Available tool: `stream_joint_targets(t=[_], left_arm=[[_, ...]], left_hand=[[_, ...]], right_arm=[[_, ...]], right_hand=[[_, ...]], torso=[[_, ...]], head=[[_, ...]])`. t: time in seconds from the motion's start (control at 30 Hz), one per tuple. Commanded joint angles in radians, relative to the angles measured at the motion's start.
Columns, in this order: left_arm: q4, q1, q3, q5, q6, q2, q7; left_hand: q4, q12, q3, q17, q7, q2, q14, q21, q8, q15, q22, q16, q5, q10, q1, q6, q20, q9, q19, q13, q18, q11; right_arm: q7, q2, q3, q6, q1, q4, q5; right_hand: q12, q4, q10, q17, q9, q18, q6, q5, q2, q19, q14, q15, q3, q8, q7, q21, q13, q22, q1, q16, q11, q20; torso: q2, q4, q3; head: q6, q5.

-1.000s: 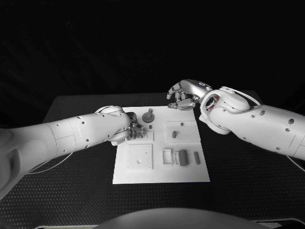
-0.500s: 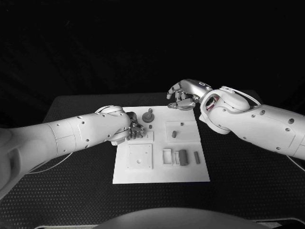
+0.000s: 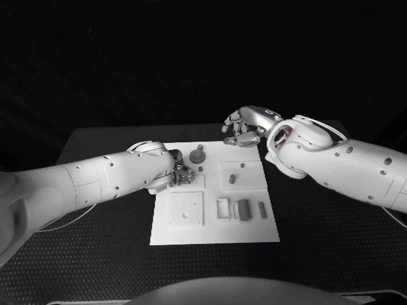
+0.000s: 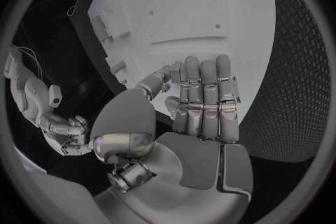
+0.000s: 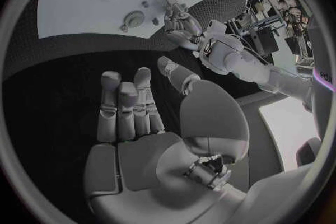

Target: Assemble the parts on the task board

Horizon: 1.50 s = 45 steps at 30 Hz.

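Black textured matting covers the table (image 3: 93,254), and the white task board (image 3: 215,232) lies at its middle. From the left, our left hand (image 3: 172,173) sits low over the board's far-left part; its fingers (image 4: 203,95) lie straight and close together, and we cannot tell whether they pinch anything. Next comes a round knobbed part (image 3: 198,154), then small oblong parts (image 3: 244,209) lying in slots. These look light, rigid and smooth, best pinched across their narrow sides. Our right hand (image 3: 247,127) hovers beyond the board's far-right corner, fingers loosely curled, holding nothing.
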Motion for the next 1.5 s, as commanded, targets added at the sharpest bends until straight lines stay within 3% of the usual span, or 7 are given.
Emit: stream_joint_targets(t=[0.03,0.37,0.63,0.87,1.17,1.5], left_arm=[[0.002,-0.002,0.000,-0.013,0.004,0.003,-0.002],[0.002,-0.003,0.000,-0.040,-0.001,0.004,0.003],[0.001,-0.003,0.000,-0.026,-0.008,0.004,0.005],[0.000,-0.003,0.000,-0.023,-0.012,0.002,0.006],[0.000,-0.003,0.000,-0.022,-0.014,0.002,0.008],[0.000,-0.003,0.000,-0.021,-0.013,0.000,0.011]], left_hand=[[-0.017,0.006,0.011,-0.002,-0.006,0.045,-0.008,-0.004,0.003,0.000,0.002,0.003,-0.003,-0.002,0.040,0.000,-0.003,0.001,0.004,-0.002,-0.001,-0.008],[-0.013,0.007,0.005,-0.006,-0.004,0.032,-0.010,-0.007,0.000,0.001,0.003,0.005,-0.010,-0.004,0.031,-0.003,-0.002,0.000,0.003,-0.004,-0.003,-0.007],[0.026,0.011,-0.021,-0.014,-0.004,0.001,-0.012,-0.014,0.000,0.001,0.004,0.012,-0.017,-0.005,-0.016,0.000,-0.003,-0.001,0.005,-0.007,-0.002,-0.007],[0.076,0.015,-0.043,-0.023,-0.006,-0.037,-0.015,-0.023,-0.002,-0.001,0.005,0.019,-0.058,-0.008,-0.065,0.000,-0.004,-0.002,0.007,-0.011,0.000,-0.009],[0.107,0.019,-0.046,-0.029,-0.007,-0.057,-0.017,-0.028,-0.002,-0.002,0.007,0.024,-0.071,-0.008,-0.089,0.001,-0.005,-0.002,0.009,-0.014,0.001,-0.010],[0.118,0.021,-0.046,-0.032,-0.007,-0.069,-0.017,-0.030,-0.002,-0.003,0.008,0.027,-0.077,-0.008,-0.094,0.001,-0.005,-0.002,0.010,-0.015,0.001,-0.010]], right_arm=[[0.005,0.000,0.001,0.010,0.000,0.001,-0.002],[0.006,0.001,0.001,0.011,0.000,0.000,0.000],[0.005,0.001,0.001,0.010,0.000,0.000,0.000],[0.006,0.001,0.001,0.010,0.000,0.000,0.001],[0.006,-0.001,0.001,0.010,0.000,0.000,0.001],[0.006,-0.001,0.001,0.010,0.000,0.000,0.001]], right_hand=[[-0.004,0.005,-0.006,-0.002,-0.002,0.029,-0.001,0.001,0.007,0.001,-0.002,-0.009,0.001,-0.004,0.011,-0.004,0.001,0.004,-0.004,-0.004,0.002,-0.009],[-0.004,0.007,-0.006,-0.002,-0.002,0.029,-0.001,0.001,0.006,0.001,-0.002,-0.008,-0.001,-0.004,0.011,-0.004,0.001,0.004,-0.008,-0.004,0.002,-0.009],[-0.004,0.008,-0.006,-0.002,-0.002,0.029,-0.001,0.001,0.005,0.001,-0.002,-0.008,-0.001,-0.004,0.011,-0.004,0.001,0.004,-0.009,-0.005,0.002,-0.009],[-0.004,0.009,-0.006,-0.002,-0.002,0.029,-0.001,0.001,0.005,0.001,-0.002,-0.008,-0.001,-0.004,0.011,-0.005,0.002,0.004,-0.010,-0.005,0.002,-0.009],[-0.004,0.009,-0.007,-0.002,-0.002,0.029,-0.001,0.001,0.005,0.001,-0.002,-0.008,-0.001,-0.004,0.011,-0.005,0.002,0.004,-0.010,-0.005,0.002,-0.009],[-0.004,0.009,-0.007,-0.002,-0.002,0.029,-0.001,0.001,0.005,0.001,-0.002,-0.008,-0.001,-0.004,0.011,-0.005,0.002,0.004,-0.009,-0.005,0.002,-0.009]], torso=[[0.000,0.0005,-0.0002],[0.000,0.0006,-0.0006],[0.000,0.0002,-0.0007],[0.000,0.0003,0.0000],[0.000,0.0001,0.0002],[0.000,0.0007,0.0000]], head=[[-0.001,0.000],[-0.001,-0.001],[-0.001,-0.002],[-0.002,-0.002],[-0.002,-0.002],[-0.002,-0.002]])
